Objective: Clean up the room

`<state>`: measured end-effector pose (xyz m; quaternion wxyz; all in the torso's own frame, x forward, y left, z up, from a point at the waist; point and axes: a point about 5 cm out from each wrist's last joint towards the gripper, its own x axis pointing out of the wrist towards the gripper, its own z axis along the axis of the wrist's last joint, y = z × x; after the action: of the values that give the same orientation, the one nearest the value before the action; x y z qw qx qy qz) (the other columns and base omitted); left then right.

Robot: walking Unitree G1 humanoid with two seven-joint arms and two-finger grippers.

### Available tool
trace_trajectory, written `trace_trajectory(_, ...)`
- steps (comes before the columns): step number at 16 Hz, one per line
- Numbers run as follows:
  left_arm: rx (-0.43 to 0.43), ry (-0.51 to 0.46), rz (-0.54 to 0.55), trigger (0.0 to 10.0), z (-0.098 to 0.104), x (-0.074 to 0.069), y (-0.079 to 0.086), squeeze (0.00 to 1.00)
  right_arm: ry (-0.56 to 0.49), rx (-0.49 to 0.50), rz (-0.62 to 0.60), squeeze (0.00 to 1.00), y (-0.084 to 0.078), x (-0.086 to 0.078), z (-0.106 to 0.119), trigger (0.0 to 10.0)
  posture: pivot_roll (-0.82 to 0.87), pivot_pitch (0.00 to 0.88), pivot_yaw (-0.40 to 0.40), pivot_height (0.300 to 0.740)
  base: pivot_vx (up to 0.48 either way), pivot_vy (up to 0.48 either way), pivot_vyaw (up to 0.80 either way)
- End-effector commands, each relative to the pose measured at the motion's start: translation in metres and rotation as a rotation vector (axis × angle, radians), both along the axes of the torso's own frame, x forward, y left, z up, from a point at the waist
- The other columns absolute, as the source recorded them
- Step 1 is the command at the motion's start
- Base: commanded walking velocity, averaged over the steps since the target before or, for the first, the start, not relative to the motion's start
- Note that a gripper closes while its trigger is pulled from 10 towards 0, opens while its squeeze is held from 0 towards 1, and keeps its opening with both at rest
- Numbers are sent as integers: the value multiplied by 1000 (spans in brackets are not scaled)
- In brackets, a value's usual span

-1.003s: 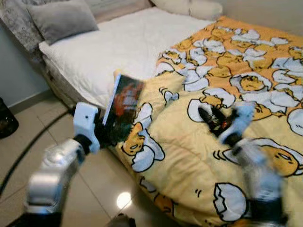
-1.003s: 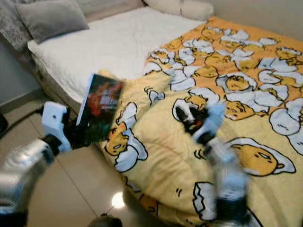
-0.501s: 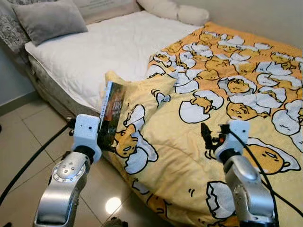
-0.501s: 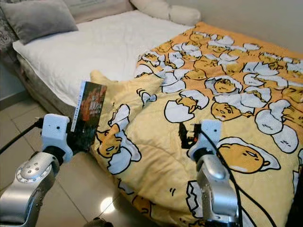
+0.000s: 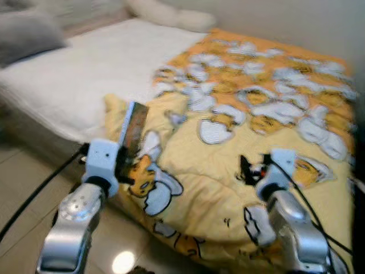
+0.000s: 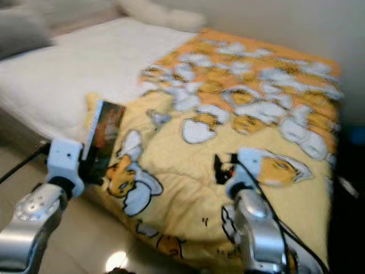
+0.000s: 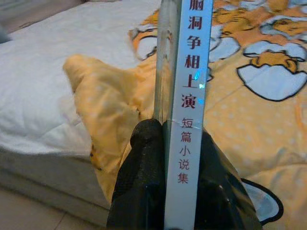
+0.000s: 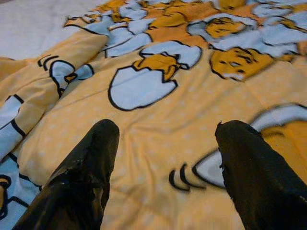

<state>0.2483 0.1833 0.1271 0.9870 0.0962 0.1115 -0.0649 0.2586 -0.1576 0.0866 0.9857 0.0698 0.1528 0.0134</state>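
Book point(image 7: 188, 96) pinched upright by left fingers point(image 7: 144, 182) at blanket point(image 5: 239, 148) edge.

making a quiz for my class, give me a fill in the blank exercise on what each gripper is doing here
1. The left gripper is shut on a ____.
2. The right gripper hovers with its fingers ____ above the quilt.
3. The quilt is mostly ____ with cartoon egg prints.
4. Beside the quilt, the bare mattress is ____ in colour.

Missing words: book; open; yellow; white

Two silver arms with white wrist blocks, trailing black cables; left gripper point(image 7: 173, 191) and right gripper point(image 8: 165, 158) have textured black fingers
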Motion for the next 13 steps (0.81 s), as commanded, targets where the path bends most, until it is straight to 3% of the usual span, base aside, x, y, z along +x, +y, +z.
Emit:
trace_trajectory(1,-4,-51,-29,10000,12,2,-8,0,0,-14,-23,0,-6,0,2,10000,-24,0,-27,740,0,386,-669)
trace_trajectory(13,5,-32,-43,10000,11,3,-5,0,24,3,-29,0,-2,2,2,10000,-26,0,-18,740,0,384,-676)
